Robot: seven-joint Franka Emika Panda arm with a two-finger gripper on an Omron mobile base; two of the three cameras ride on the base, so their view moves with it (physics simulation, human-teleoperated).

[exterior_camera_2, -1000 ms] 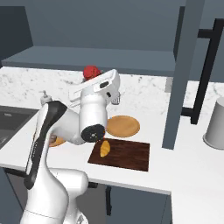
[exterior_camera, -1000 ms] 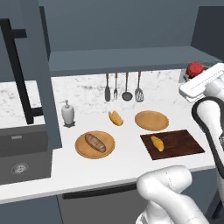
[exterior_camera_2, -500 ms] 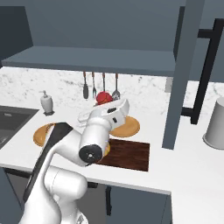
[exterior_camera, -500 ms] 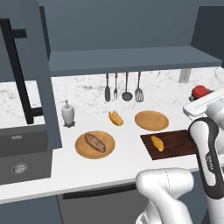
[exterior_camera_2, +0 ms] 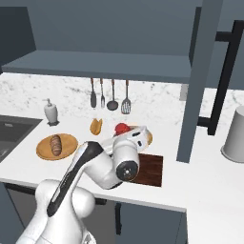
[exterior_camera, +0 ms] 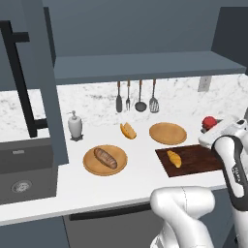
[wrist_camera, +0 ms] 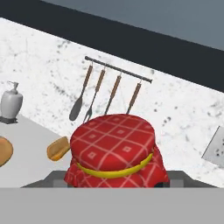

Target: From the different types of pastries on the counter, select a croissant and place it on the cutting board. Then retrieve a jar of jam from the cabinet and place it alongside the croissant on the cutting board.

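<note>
The robot's gripper (wrist_camera: 116, 186) was closed on the jar of jam (wrist_camera: 114, 151), the red checked lid and yellow band filling the hand view between the fingers, as the white arm carried it above the right end of the counter (exterior_camera: 121, 179). In the left base view the jar (exterior_camera: 209, 123) sat at the end of the hand, just beyond the far right corner of the dark cutting board (exterior_camera: 193, 160), where the golden croissant (exterior_camera: 174, 158) already lay toward the board's left side. The brown loaf (exterior_camera: 105, 158) rested on a round wooden plate (exterior_camera: 92, 167), the folded wedge (exterior_camera: 128, 130) lay on bare counter, and a second plate (exterior_camera: 167, 133) stood empty behind the board. The likely trouble lay in the set-down: with the arm hiding much of the board in the right base view, a descent aimed too far left could knock or crush the croissant, while one too far right could leave the jar straddling the board's edge and tip it. Releasing while the jar hung high or tilted could send it rolling off the board.
</note>
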